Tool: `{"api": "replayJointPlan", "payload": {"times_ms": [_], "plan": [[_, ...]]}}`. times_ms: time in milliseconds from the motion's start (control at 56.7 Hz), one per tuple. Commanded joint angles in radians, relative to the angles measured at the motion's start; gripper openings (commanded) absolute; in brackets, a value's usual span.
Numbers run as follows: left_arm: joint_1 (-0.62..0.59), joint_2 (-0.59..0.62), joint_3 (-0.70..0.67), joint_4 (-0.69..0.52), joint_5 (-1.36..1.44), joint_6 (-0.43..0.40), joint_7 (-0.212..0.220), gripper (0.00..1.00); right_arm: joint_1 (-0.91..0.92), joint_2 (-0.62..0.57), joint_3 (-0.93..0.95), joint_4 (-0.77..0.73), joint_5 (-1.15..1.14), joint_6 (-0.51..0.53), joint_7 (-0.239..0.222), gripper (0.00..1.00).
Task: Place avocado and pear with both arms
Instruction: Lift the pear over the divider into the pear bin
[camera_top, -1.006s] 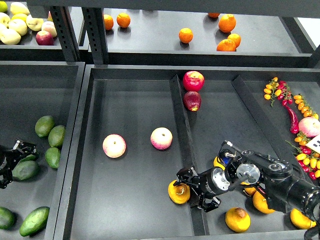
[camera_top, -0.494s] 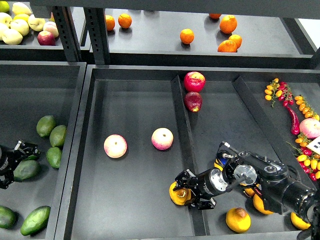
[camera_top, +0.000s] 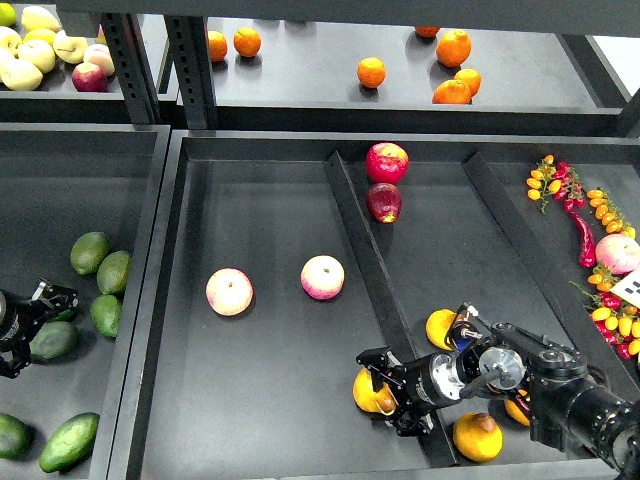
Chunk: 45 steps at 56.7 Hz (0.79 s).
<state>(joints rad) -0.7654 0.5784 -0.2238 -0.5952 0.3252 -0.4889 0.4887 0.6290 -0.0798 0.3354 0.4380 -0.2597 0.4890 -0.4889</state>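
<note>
My right gripper (camera_top: 388, 393) is at the near end of the middle tray (camera_top: 270, 400), its fingers closed around an orange-yellow pear (camera_top: 366, 391) just left of the slanted divider (camera_top: 385, 300). Several more pears (camera_top: 477, 437) lie right of the divider, by my right arm. My left gripper (camera_top: 32, 325) sits in the left tray, over a dark green avocado (camera_top: 52, 341); its fingers are open. Several other avocados (camera_top: 113, 271) lie around it.
Two pink-cream fruits (camera_top: 229, 291) (camera_top: 323, 277) lie in the middle tray. Two red apples (camera_top: 387, 162) sit at the divider's far end. Chilies and small tomatoes (camera_top: 585, 215) fill the right tray. Oranges (camera_top: 371, 71) and apples (camera_top: 30, 50) are on the back shelf.
My right gripper has moved slightly right and nearer with the pear. The divider's near end has swung to the right. My left gripper has barely moved.
</note>
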Motion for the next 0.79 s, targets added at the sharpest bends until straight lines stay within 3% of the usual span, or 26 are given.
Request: {"api": "replayJointPlan", "payload": {"times_ms": [0, 512, 776], "plan": [[0.0, 0.0, 0.0, 0.0, 0.0, 0.0, 0.0, 0.99, 0.014, -0.006, 0.001, 0.002, 0.026, 0.0, 0.0, 0.01], [-0.003, -0.006, 0.001, 0.0, 0.0, 0.0, 0.0, 0.99, 0.173, -0.026, -0.015, 0.011, 0.201, 0.0, 0.0, 0.01], [-0.005, -0.006, 0.0, 0.0, 0.0, 0.0, 0.0, 0.99, 0.212, -0.179, -0.026, 0.054, 0.287, 0.0, 0.0, 0.01]]}}
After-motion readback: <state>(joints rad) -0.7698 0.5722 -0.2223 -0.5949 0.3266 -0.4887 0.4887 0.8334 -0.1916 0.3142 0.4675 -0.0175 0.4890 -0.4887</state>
